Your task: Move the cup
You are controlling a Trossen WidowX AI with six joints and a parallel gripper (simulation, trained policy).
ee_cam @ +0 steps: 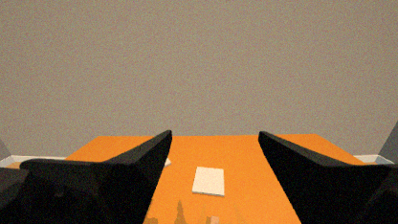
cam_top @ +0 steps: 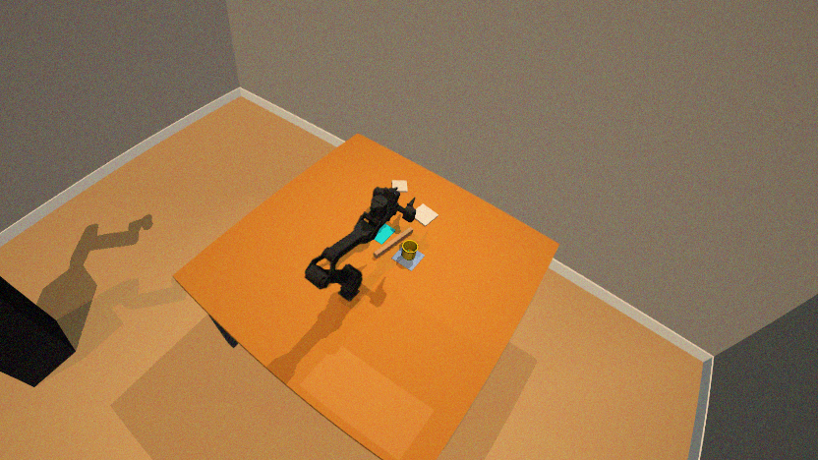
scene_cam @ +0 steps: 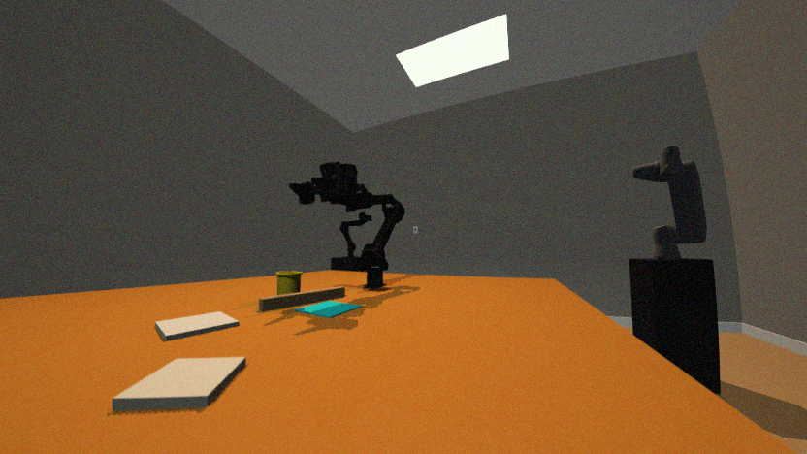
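A yellow cup [cam_top: 409,250] [scene_cam: 288,283] stands upright on the blue-grey pad [cam_top: 411,265]. Marbles inside it cannot be made out. The cyan pad [cam_top: 383,234] [scene_cam: 330,308] lies bare on the other side of a low bar. My gripper [cam_top: 404,194] [ee_cam: 214,135] is open, with nothing between its wide-set fingers. It is raised high above the table, points outward and is well away from the cup. The cup and both pads are out of the wrist view.
A low brown bar [cam_top: 393,242] [scene_cam: 302,299] lies between the pads. Two flat white tiles lie farther out, one [cam_top: 425,214] [scene_cam: 197,325] [ee_cam: 209,181] nearer the bar and one [cam_top: 399,185] [scene_cam: 181,379] beyond it. The orange table [cam_top: 457,297] has open edges.
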